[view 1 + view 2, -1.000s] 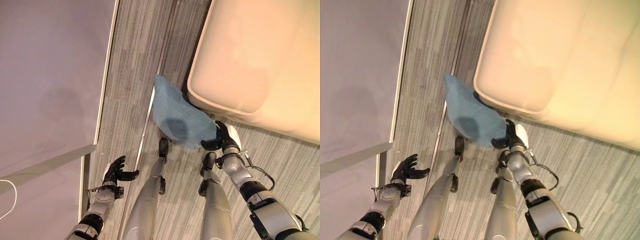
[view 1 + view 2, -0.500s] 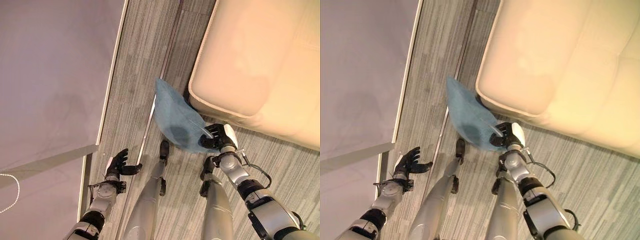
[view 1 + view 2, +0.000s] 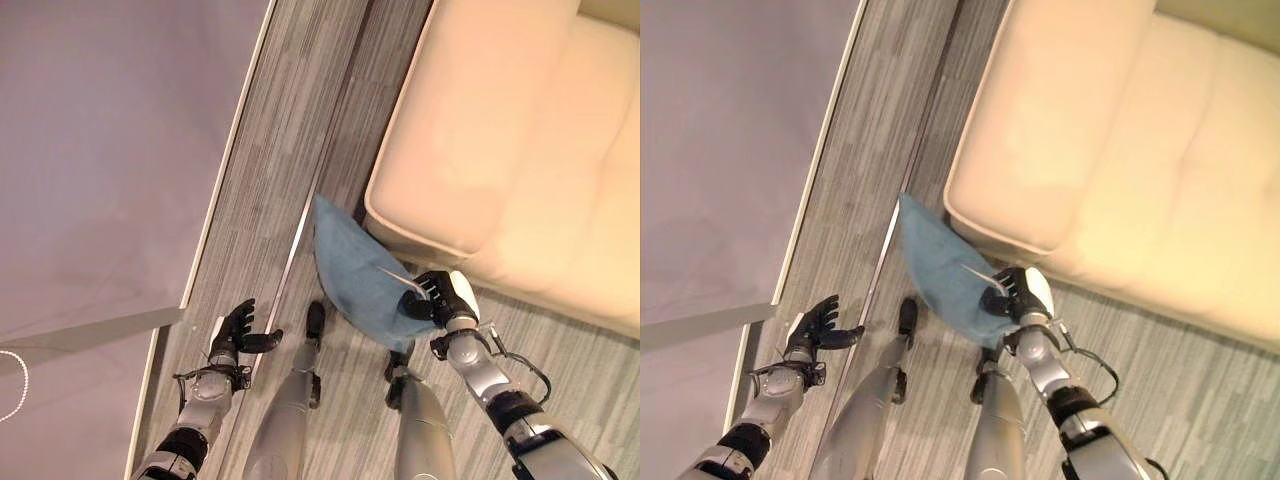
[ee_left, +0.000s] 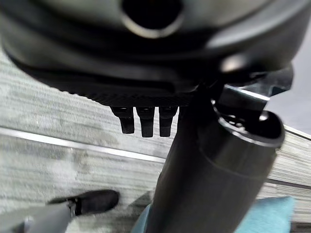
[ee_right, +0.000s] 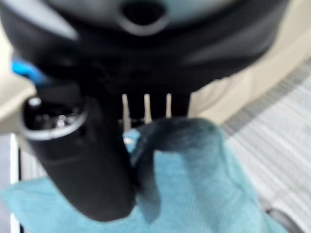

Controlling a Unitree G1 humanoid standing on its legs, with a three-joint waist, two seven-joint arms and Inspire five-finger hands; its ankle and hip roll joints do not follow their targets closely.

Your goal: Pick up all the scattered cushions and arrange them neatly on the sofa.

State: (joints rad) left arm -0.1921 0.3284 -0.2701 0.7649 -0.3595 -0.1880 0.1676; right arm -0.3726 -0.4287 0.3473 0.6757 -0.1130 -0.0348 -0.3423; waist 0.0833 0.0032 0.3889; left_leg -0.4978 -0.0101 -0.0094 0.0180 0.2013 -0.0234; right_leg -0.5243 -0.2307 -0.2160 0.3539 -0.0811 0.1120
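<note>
The left hand (image 3: 236,331) hangs low over the floor (image 3: 300,120), well apart from the sofa (image 3: 520,150), on the side away from it. Its fingers are spread and relaxed with the thumb standing out, and it holds nothing; in the left wrist view the fingertips (image 4: 142,120) point out over bare striped flooring.

Closer to the sofa, the right hand (image 3: 440,297) is clamped on the corner of a blue cushion (image 3: 355,270). Its fingers curl over the cloth while the thumb presses from the other side, and the right wrist view shows the blue fabric (image 5: 194,184) bunched under the hand, with the sofa's pale edge just beyond. The white cover on the back of the hand faces up in the head views.

The cushion stretches away from the hand as a flat, pointed shape, its far tip reaching toward the sofa's front corner. It lies just beside the sofa's base, over the floor; whether its far end touches the floor or the sofa cannot be told.

The sofa is cream, with a rounded seat pad and a seam running along its top. Beyond the floor on the side away from the sofa, a pale skirting strip (image 3: 235,150) borders a plain grey wall (image 3: 100,150).
</note>
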